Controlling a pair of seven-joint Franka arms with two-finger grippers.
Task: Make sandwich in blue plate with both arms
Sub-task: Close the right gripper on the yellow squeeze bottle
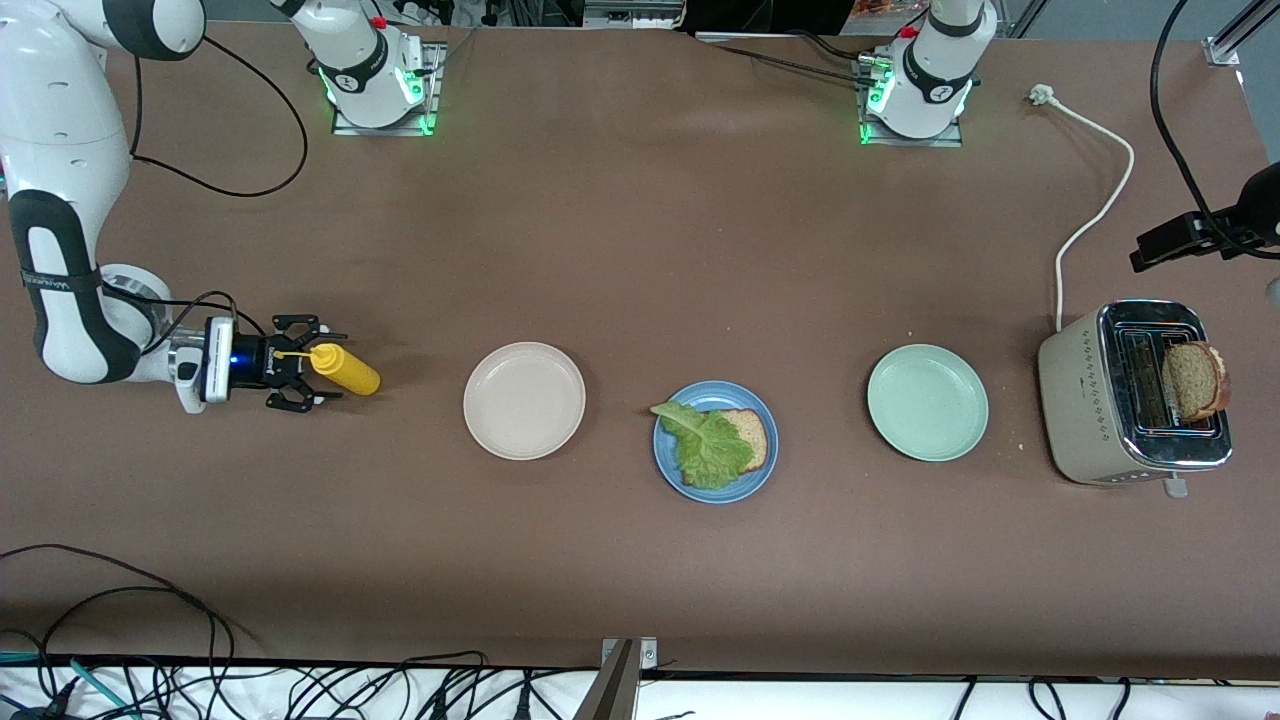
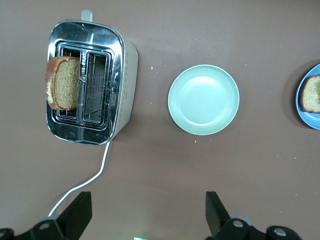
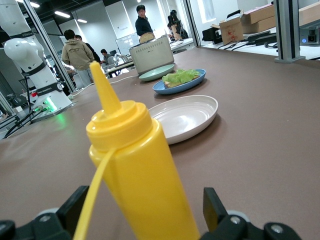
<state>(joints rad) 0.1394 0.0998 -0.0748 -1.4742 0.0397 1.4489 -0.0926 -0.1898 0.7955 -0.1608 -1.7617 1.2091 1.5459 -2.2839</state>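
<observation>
**Sandwich half built, top slice waiting in the toaster**

The blue plate (image 1: 716, 480) is sitting nearest the front camera, between the beige plate (image 1: 524, 400) and the green plate (image 1: 927, 402), holding one brown bread slice (image 1: 748, 437) under a ruffled lettuce leaf (image 1: 708, 445). The right gripper (image 1: 296, 364) is standing spread around the yellow bottle (image 1: 345, 368), apparently preparing to grasp it. The left gripper (image 2: 148, 214) is hovering spread above the table near the toaster (image 1: 1135, 405), probably needing to descend on the second slice (image 1: 1194, 380).
</observation>
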